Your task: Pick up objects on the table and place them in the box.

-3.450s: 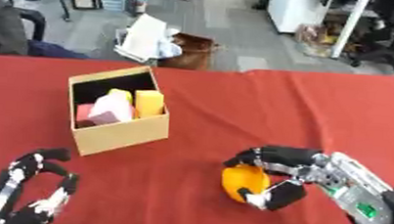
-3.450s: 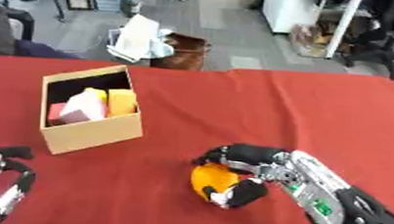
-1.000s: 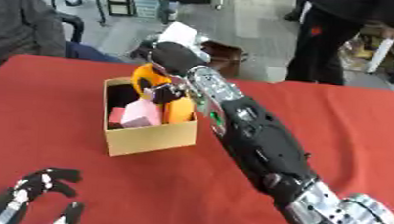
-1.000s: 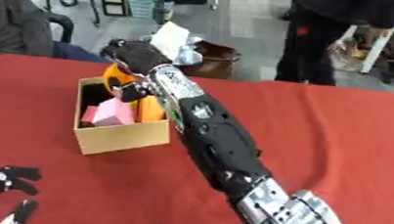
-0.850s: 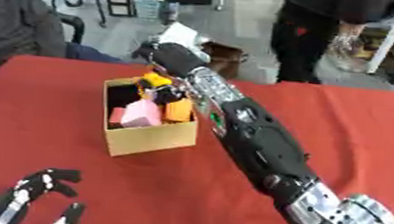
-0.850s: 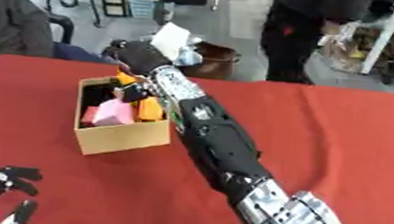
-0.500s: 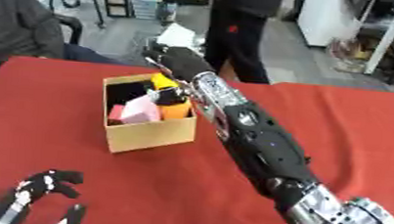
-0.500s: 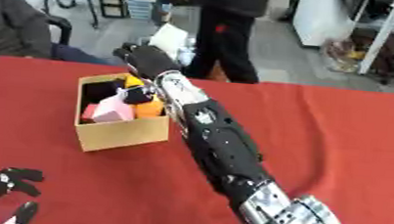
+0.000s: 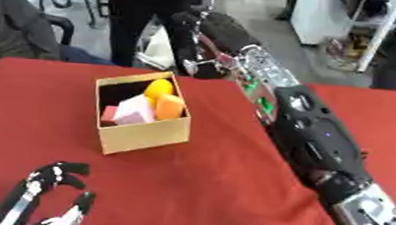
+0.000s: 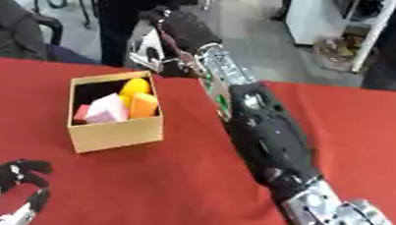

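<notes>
Left eye view. A cardboard box (image 9: 141,116) stands on the red table (image 9: 206,184), left of centre. Inside it lie a yellow rounded object (image 9: 159,89) at the far right, an orange object (image 9: 170,106) just in front of it, a pale pink block (image 9: 134,111) in the middle, a darker pink piece (image 9: 109,114) at the left wall and a second yellow piece under the yellow rounded one. The right arm (image 9: 308,131) runs from the near right corner up to the far edge of the table; the right hand (image 9: 213,34) is raised beyond the box, to its far right, apart from it and empty. Its fingers are blurred, so whether they are spread or curled cannot be told. The left hand (image 9: 50,196) hovers at the near left corner, fingers relaxed and released, holding nothing.

Right eye view. The same layout appears shifted leftward. The box (image 10: 115,112) shows its five contents packed together, the yellow object (image 10: 135,88) touching the orange one (image 10: 143,105). The right hand (image 10: 181,27) stays clear of the box rim. The left hand (image 10: 7,186) is partly cut by the near left edge.
</notes>
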`<act>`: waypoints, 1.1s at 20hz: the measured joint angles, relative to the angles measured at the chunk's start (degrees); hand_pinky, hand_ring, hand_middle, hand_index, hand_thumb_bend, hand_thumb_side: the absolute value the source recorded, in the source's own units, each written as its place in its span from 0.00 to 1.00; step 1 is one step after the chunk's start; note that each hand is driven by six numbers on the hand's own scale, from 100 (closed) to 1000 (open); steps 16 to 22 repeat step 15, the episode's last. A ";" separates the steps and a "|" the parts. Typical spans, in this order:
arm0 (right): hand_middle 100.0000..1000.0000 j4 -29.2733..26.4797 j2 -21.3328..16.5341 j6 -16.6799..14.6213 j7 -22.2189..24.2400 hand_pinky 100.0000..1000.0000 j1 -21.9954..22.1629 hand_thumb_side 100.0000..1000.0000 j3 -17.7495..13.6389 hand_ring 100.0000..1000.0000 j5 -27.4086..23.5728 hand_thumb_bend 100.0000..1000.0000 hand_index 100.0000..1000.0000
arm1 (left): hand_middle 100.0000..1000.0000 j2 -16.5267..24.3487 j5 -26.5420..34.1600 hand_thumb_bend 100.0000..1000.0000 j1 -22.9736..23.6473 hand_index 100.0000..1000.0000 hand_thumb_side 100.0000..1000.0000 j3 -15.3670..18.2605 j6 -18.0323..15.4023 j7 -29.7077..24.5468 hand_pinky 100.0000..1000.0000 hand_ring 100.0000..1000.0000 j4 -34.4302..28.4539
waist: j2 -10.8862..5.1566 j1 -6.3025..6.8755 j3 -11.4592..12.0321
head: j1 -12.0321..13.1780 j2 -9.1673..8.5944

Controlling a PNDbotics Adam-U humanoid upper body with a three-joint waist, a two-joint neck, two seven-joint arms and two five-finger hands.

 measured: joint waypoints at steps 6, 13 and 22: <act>0.76 -8.82 -6.38 -0.11 -5.18 0.57 8.48 0.20 -2.88 0.55 -5.41 0.00 0.91 | 0.65 0.02 0.17 0.25 0.61 0.79 0.54 1.01 1.17 5.21 0.74 0.59 -0.01 | 0.00 0.00 -3.96 | 2.48 0.86; 0.73 -19.03 -7.16 5.29 -10.46 0.51 18.53 0.25 -10.02 0.51 -11.74 0.00 0.90 | 0.65 0.02 0.23 0.26 0.62 0.79 0.52 2.22 2.13 9.78 0.74 0.59 -0.02 | 0.00 0.03 -7.00 | 5.44 0.91; 0.72 -21.85 -5.65 7.11 -11.53 0.50 21.54 0.31 -12.58 0.51 -13.55 0.00 0.89 | 0.65 0.02 0.31 0.26 0.62 0.79 0.52 2.41 2.35 10.70 0.74 0.59 -0.03 | 0.00 0.03 -7.72 | 6.09 0.91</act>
